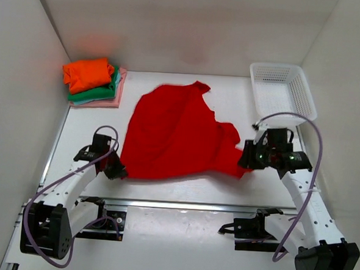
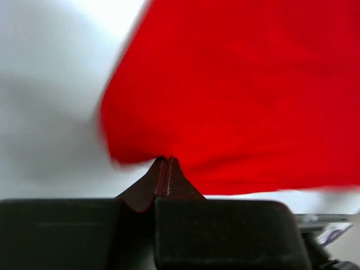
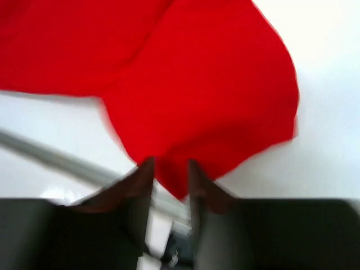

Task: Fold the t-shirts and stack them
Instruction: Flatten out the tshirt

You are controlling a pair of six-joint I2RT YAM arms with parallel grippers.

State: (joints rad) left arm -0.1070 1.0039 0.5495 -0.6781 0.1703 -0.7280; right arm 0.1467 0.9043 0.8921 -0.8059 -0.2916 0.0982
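Observation:
The large red t-shirt (image 1: 174,134) lies spread and rumpled across the middle of the table. My left gripper (image 1: 118,170) is at its near left corner, shut on the red hem; in the left wrist view the fingertips (image 2: 165,161) meet on the cloth (image 2: 242,90). My right gripper (image 1: 246,158) is at the shirt's near right corner. In the right wrist view its jaws (image 3: 169,166) stand apart with a point of red cloth (image 3: 197,84) hanging between them. The orange shirt (image 1: 89,73) sits folded on the green one (image 1: 103,93) and the pale pink one (image 1: 107,103) at the far left.
A white mesh basket (image 1: 283,92) stands at the far right corner. White walls close in the table on the left, back and right. A metal rail (image 1: 182,204) runs along the near edge between the arm bases.

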